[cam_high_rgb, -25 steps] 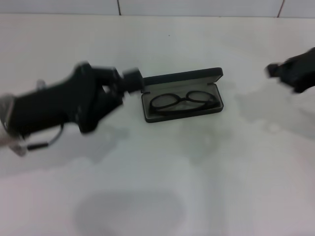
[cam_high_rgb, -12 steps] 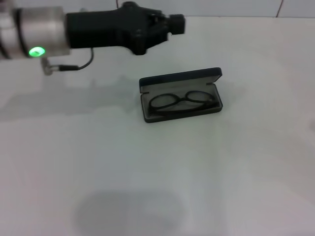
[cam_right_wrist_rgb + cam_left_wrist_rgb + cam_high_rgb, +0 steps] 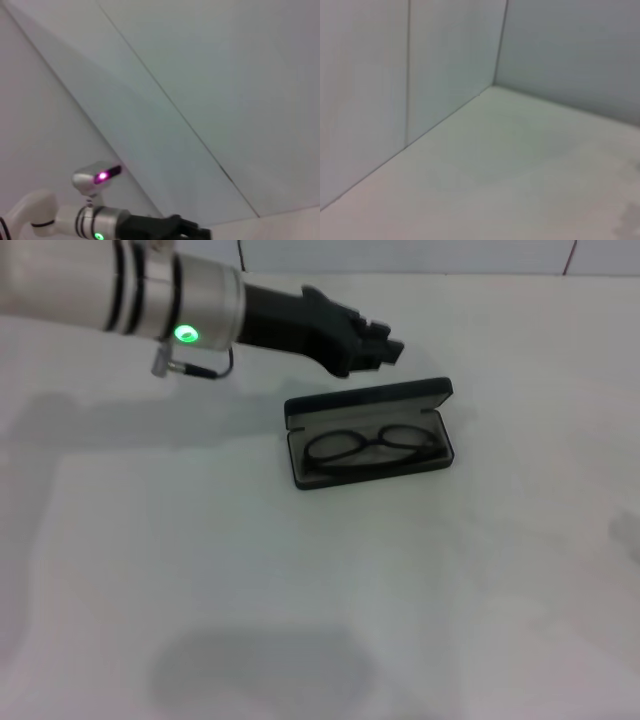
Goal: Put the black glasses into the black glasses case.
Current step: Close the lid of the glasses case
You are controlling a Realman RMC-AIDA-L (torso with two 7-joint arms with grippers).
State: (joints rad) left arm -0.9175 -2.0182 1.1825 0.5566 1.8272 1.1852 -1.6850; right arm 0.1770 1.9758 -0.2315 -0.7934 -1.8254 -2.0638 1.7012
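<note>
Both lenses of the black glasses (image 3: 372,447) lying inside the open black glasses case (image 3: 369,433); left gripper (image 3: 385,348) hovering just behind the lid, finger state impossible to tell. Probably needing only lid-closing next.

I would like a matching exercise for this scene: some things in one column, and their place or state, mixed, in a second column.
Things:
1. glasses
2. case
3. left gripper
4. green light

Place or state:
A. lying open on the table
B. lit, on the left arm's wrist
C. inside the case, on the grey lining
D. in the air behind the case lid

Pairs: 1-C, 2-A, 3-D, 4-B
</note>
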